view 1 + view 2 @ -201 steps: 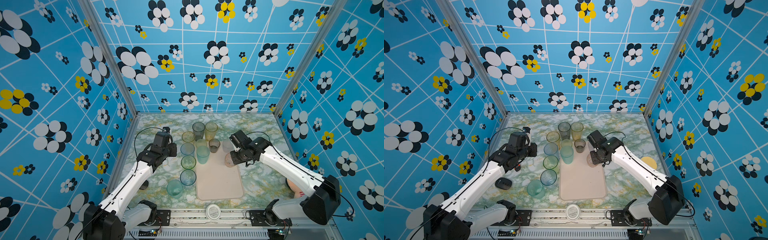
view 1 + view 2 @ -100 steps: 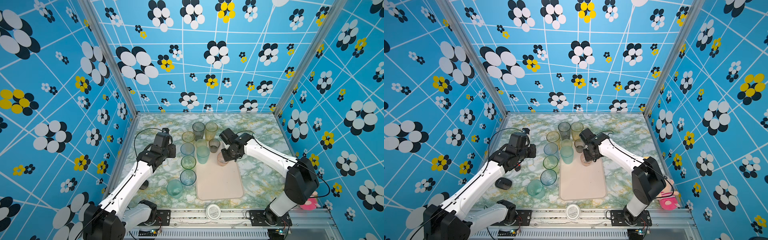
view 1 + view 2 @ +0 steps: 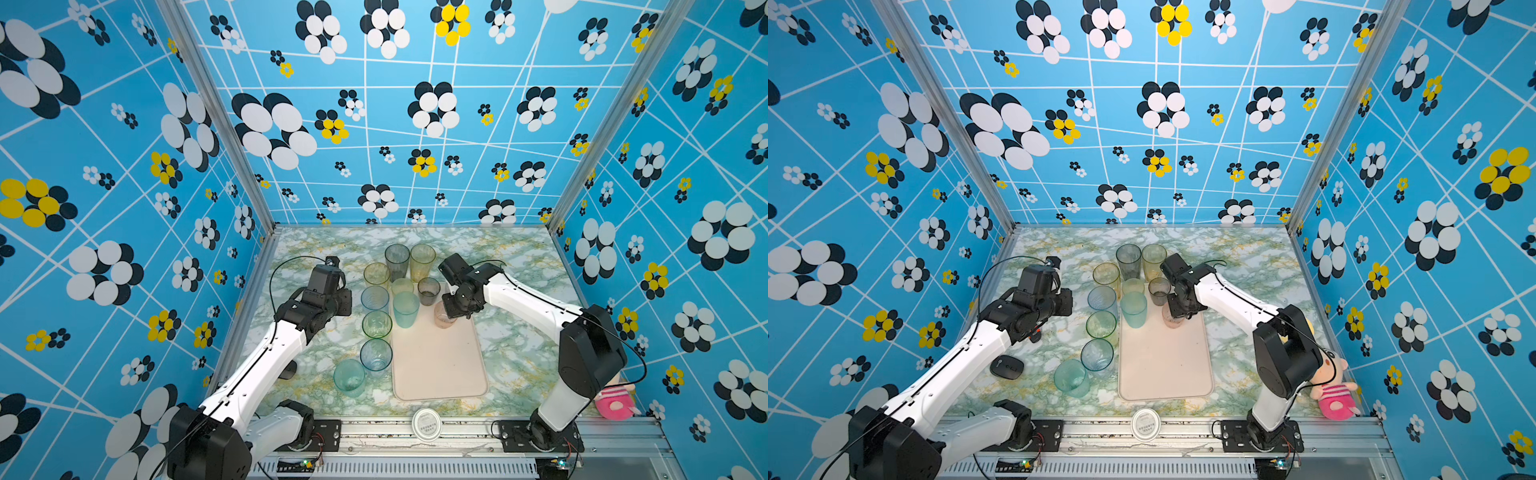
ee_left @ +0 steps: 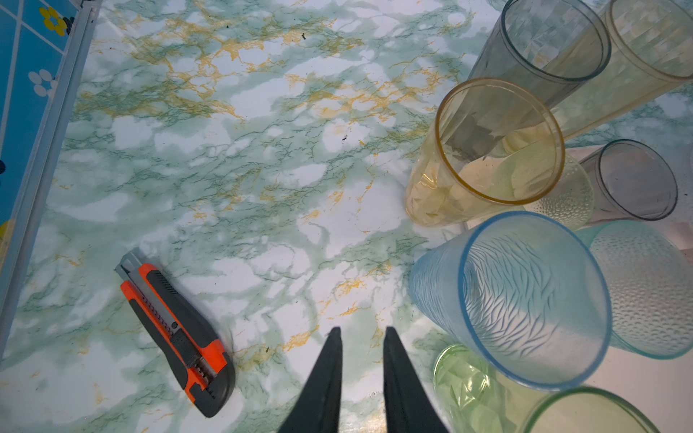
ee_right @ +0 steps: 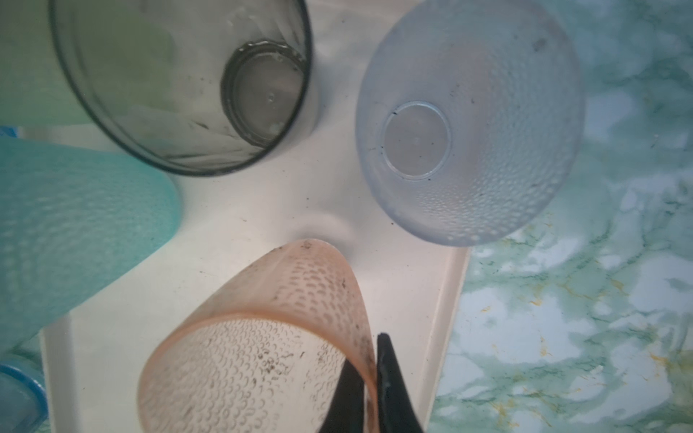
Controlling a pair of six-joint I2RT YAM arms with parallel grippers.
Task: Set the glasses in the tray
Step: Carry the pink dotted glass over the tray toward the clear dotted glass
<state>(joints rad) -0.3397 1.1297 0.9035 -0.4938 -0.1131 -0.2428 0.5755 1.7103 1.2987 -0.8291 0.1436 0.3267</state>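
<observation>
At the left of the left wrist view, an orange box cutter (image 4: 176, 337) lies on the marble table (image 4: 262, 150). The left gripper (image 4: 362, 331) hovers beside it, jaws slightly apart and empty.

In a top view's centre, a column of glasses (image 3: 376, 297) stands just left of the tray (image 3: 440, 365).

Right of centre, the right gripper (image 5: 369, 360) pinches the rim of a pink glass (image 5: 262, 337). The glass is tilted low over the tray's upper right part, near a grey glass (image 5: 180, 86) and a clear glass (image 5: 468, 131).

The step probably calls for levelling the pink glass and lowering it until its base sits flat, clear of those neighbours. Only then should the jaws part, and the gripper lift straight up.
</observation>
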